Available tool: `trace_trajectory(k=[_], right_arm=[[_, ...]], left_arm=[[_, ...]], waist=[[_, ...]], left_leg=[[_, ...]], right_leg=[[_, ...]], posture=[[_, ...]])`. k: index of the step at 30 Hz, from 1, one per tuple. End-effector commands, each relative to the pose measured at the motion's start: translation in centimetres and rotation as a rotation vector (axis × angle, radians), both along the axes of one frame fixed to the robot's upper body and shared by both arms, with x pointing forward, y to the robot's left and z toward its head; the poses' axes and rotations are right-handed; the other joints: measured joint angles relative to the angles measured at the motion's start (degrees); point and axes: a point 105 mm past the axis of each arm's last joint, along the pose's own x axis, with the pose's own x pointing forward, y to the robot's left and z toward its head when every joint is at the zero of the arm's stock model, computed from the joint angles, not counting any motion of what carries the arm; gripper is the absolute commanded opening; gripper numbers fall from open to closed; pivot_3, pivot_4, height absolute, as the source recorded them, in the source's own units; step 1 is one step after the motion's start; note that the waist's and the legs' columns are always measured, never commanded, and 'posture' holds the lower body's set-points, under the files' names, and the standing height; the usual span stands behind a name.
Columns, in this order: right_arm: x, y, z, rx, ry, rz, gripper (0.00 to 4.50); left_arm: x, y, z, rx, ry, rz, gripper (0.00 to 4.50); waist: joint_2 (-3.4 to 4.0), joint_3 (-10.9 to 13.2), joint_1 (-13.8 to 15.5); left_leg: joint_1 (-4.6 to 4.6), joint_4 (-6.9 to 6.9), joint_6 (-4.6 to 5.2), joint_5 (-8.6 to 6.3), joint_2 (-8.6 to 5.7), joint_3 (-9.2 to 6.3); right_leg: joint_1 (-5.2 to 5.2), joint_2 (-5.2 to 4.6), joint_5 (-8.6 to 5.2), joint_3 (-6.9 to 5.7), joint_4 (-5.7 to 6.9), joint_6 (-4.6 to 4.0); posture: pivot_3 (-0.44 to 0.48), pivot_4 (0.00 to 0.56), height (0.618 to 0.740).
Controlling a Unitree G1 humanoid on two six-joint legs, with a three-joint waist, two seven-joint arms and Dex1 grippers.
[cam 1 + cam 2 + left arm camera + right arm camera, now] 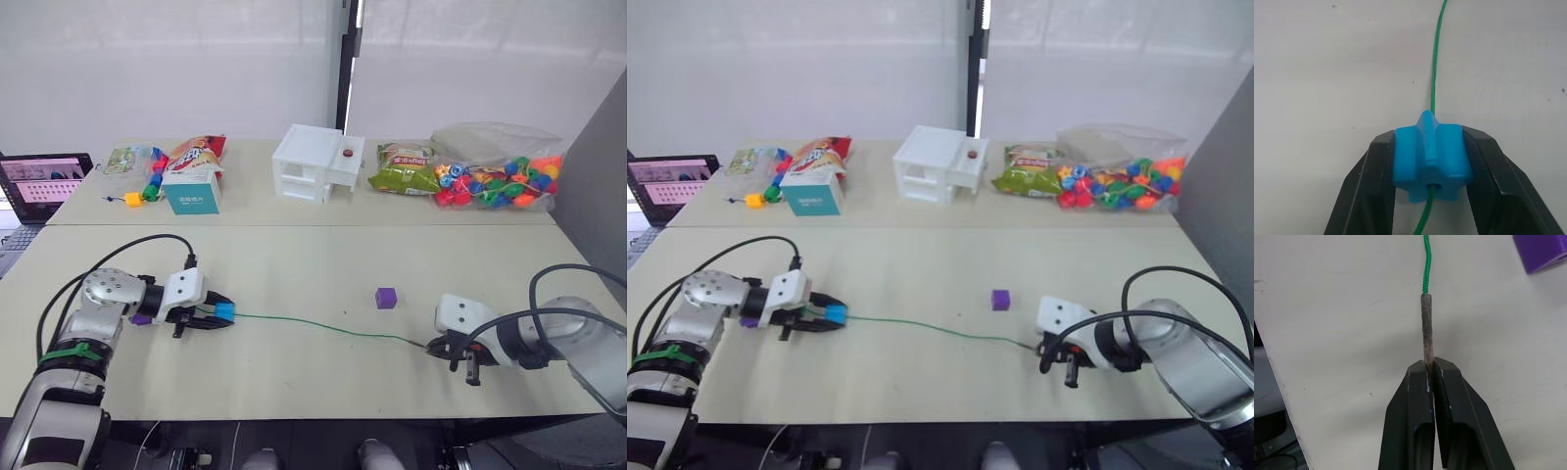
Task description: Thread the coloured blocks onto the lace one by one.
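On the desk (294, 264), the left pincer (217, 315) clamps a threaded blue block (225, 312); the right pincer (1431, 369) pinches the lace (323, 324) tip; a purple block (386, 298) nearby remains unthreaded.

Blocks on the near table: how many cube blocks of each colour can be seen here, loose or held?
Blue: 1, the blue block, on the lace and clamped in the left gripper.
Purple: 2, the loose purple block and a purple piece behind the left gripper, likely a block.
Total: 3
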Motion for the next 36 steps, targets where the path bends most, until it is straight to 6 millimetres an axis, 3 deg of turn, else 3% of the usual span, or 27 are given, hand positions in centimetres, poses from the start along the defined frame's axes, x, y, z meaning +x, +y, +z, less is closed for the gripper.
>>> trace_trajectory(k=[1,7,9,15,21,23,26,30,36], right_arm=[[0.3,0.4,0.5,0.004,-0.028,0.027,0.0],[0.4,0.5,0.4,0.009,-0.028,0.036,0.0],[0.6,0.6,0.5,0.013,-0.03,0.041,0.0],[0.5,0.7,0.4,0.02,-0.023,0.046,0.0],[0.4,0.7,0.5,0.028,-0.019,0.042,0.0],[0.4,0.7,0.5,0.033,-0.021,0.04,0.0],[0.4,1.0,0.8,0.053,-0.029,0.036,0.0],[0.2,1.9,1.2,0.105,-0.026,0.034,0.0],[-0.3,2.5,1.2,0.113,-0.028,0.032,0.0]], left_arm=[[-0.3,2.8,0.6,0.038,0.03,0.071,1.4],[-0.4,4.6,1.3,0.05,0.061,0.122,1.4],[-0.1,4.7,2.0,0.027,0.058,0.134,2.41],[1.1,4.3,5.7,-0.034,-0.005,0.135,4.39],[2.1,3.1,9.3,-0.073,-0.082,0.102,4.46],[2.2,1.4,10.2,-0.117,-0.095,0.049,4.46],[1.4,-2.9,10.1,-0.201,-0.083,-0.11,4.46],[-0.2,-10.1,7.5,-0.31,-0.04,-0.266,4.46],[-1.9,-17.1,3.9,-0.36,-0.024,-0.334,4.46]], waist=[[0.0,0.0,-0.36],[0.0,0.0,-0.93],[-0.01,0.01,-0.98],[-0.09,0.05,-0.61],[-0.1,0.06,-0.77],[-0.1,0.06,-0.77],[-0.09,0.05,-0.51],[-0.08,0.05,-0.46],[-0.16,0.1,-0.49]], left_leg=[[0.0,-0.01,0.0,0.0,0.0,0.0],[0.01,0.02,0.0,0.0,0.0,0.0],[0.01,0.0,0.0,0.0,0.01,-0.01],[-0.06,0.05,0.0,0.0,0.0,-0.02],[-0.06,0.04,0.0,0.0,0.0,-0.02],[-0.07,0.04,0.0,0.0,0.0,-0.02],[-0.09,0.04,0.0,0.0,0.0,-0.04],[-0.09,0.07,0.0,0.0,0.0,-0.04],[-0.11,0.07,0.0,0.0,-0.01,-0.07]], right_leg=[[-0.02,0.0,-0.01,0.0,0.04,-0.01],[-0.02,0.0,-0.01,0.0,0.11,-0.02],[-0.05,0.01,-0.01,0.0,0.12,-0.02],[-0.05,0.0,-0.01,-0.01,0.13,-0.02],[-0.07,0.01,-0.01,-0.01,0.14,-0.02],[-0.06,0.0,-0.01,-0.01,0.16,-0.01],[-0.05,-0.01,-0.01,-0.01,0.24,-0.01],[-0.02,-0.05,-0.01,-0.01,0.38,-0.01],[-0.07,0.0,0.0,0.0,0.16,-0.02]], posture=[[0.0,0.15,0.74],[0.0,0.15,0.74],[0.0,0.15,0.74],[0.0,0.15,0.74],[0.0,0.15,0.74],[0.0,0.15,0.74],[0.0,0.15,0.74],[0.0,0.15,0.74],[0.0,0.15,0.74]])
